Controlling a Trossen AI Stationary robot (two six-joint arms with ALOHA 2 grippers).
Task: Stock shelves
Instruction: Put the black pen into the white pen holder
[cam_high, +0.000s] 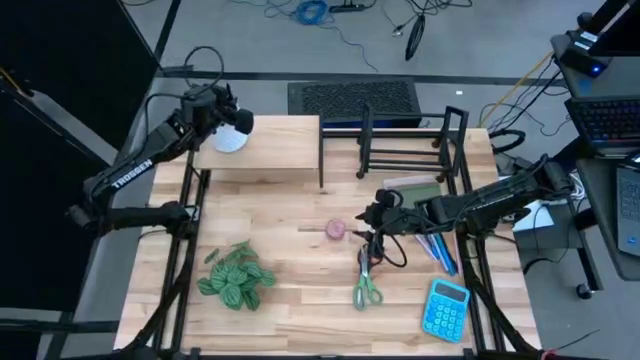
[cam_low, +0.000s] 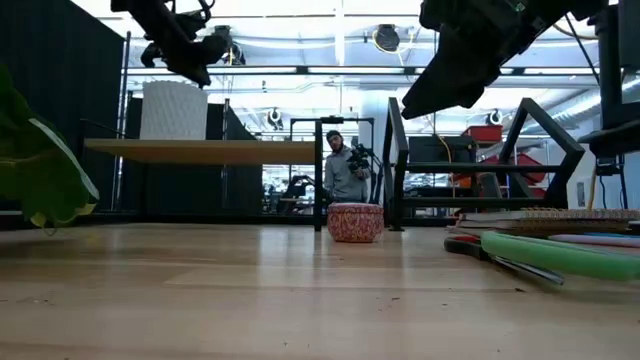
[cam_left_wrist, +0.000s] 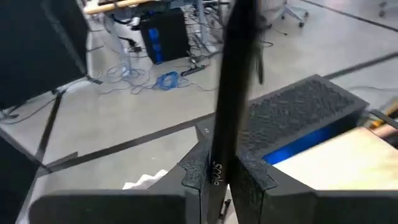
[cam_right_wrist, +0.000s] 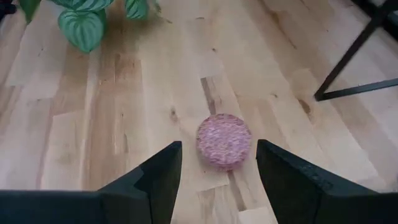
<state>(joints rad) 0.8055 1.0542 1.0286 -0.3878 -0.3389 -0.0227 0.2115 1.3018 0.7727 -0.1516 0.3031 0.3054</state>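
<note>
Hovering right gripper (cam_right_wrist: 216, 171), fingers spread wide and empty, above the plank table (cam_right_wrist: 124, 124); small round speckled pink tin (cam_right_wrist: 224, 140) sits just ahead between the fingertips. Farther out: black wire-frame rack (cam_high: 410, 142). Left gripper (cam_high: 232, 113), fingers closed on a long black pen-like object, over the flat pale-wood riser shelf (cam_high: 270, 150) by a ribbed white cylinder (cam_low: 173, 110).

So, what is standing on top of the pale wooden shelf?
A white ribbed cylinder stands on the wooden shelf, near its left end. The left gripper hangs above it, hiding part of it from above. The rest of the top looks bare.
</note>
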